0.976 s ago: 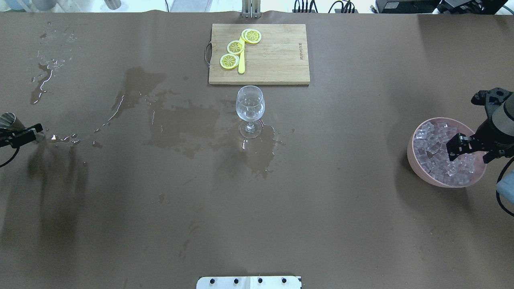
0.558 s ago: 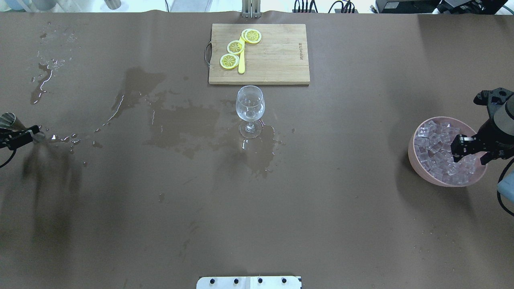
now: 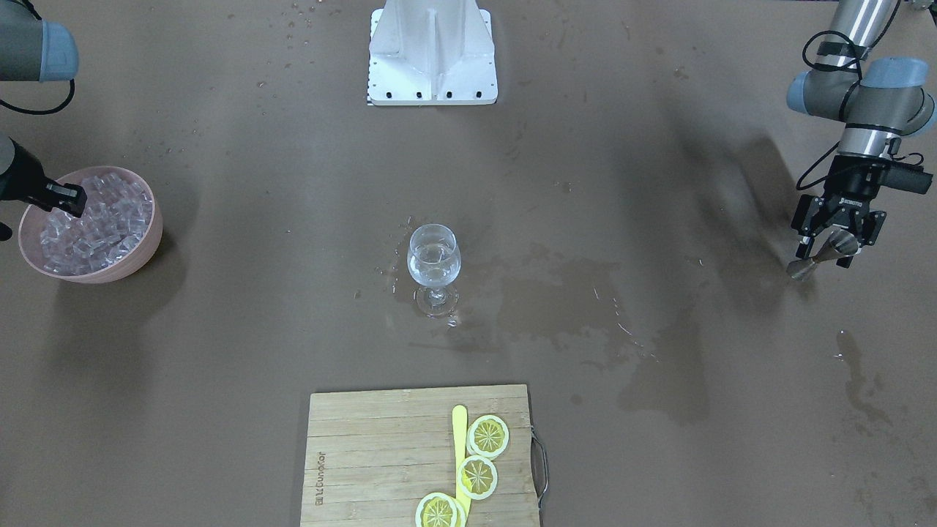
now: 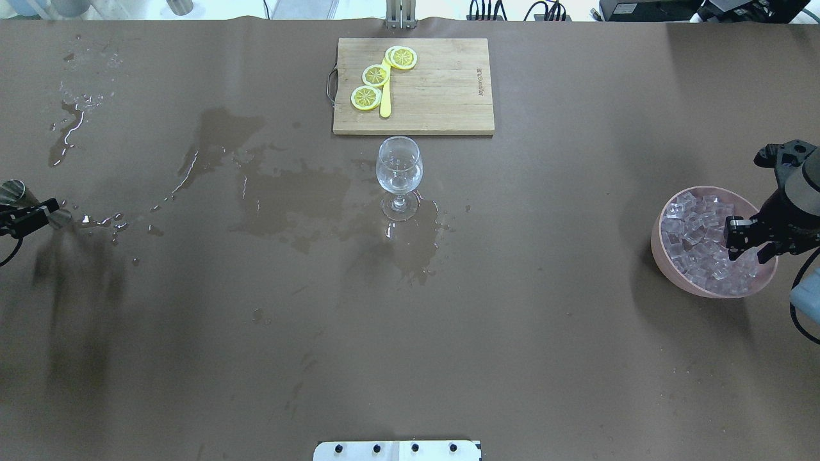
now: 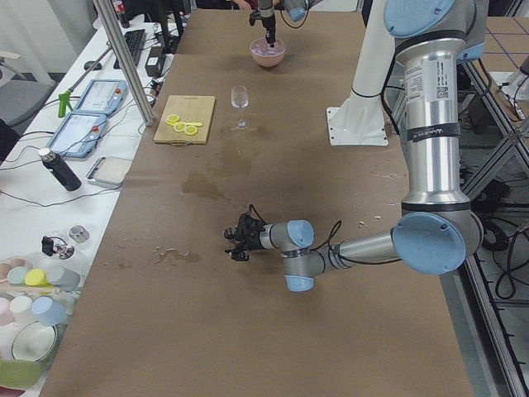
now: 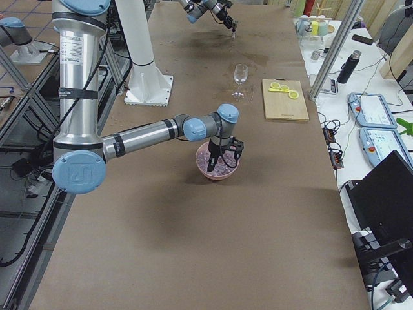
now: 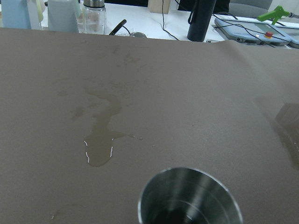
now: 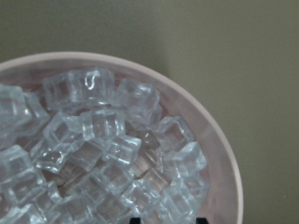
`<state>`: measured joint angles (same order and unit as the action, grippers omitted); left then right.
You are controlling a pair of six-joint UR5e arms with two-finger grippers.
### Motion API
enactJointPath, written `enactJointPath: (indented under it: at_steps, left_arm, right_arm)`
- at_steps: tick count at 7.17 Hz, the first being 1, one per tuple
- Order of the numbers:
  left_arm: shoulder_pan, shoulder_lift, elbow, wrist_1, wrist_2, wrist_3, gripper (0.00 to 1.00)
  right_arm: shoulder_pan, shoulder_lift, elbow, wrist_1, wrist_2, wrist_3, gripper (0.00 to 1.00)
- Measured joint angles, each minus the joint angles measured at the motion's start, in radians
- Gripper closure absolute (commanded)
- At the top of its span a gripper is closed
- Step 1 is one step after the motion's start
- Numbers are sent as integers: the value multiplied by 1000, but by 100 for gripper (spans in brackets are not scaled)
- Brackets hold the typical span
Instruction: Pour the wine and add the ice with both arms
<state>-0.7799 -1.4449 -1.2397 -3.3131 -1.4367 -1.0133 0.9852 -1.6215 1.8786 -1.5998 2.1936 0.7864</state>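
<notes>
A stemmed wine glass (image 4: pixel 398 169) stands at mid table with a little clear wine in its bowl; it also shows in the front view (image 3: pixel 434 260). My left gripper (image 4: pixel 25 216) is at the far left edge, closing on a small metal cup (image 4: pixel 13 192), which looks nearly empty in the left wrist view (image 7: pixel 189 198). A pink bowl (image 4: pixel 660 246) at the far right is full of clear ice cubes (image 4: pixel 695 237). My right gripper (image 4: pixel 748 242) is open, low over the ice (image 8: pixel 103 140) near the bowl's near-right side, holding nothing.
A wooden cutting board (image 4: pixel 442 89) with lemon slices (image 4: pixel 375 75) and a yellow knife lies just behind the glass. Wet patches (image 4: pixel 288 192) spread left of the glass and around its foot. A white stand base (image 3: pixel 432 51) sits at the robot's table edge.
My right gripper has stayed over the same part of the bowl. My left gripper has begun to close on the metal cup.
</notes>
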Motion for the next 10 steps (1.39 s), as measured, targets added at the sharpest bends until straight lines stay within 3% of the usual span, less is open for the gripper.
enactJointPath:
  at_steps: [7, 10]
  left_arm:
    - [31, -29, 33, -1, 61, -1, 56]
    - [32, -26, 32, -4, 65, 2, 81]
  right_arm:
    - [-5, 26, -30, -5, -22, 0, 52]
    - [-7, 31, -39, -5, -27, 0, 52]
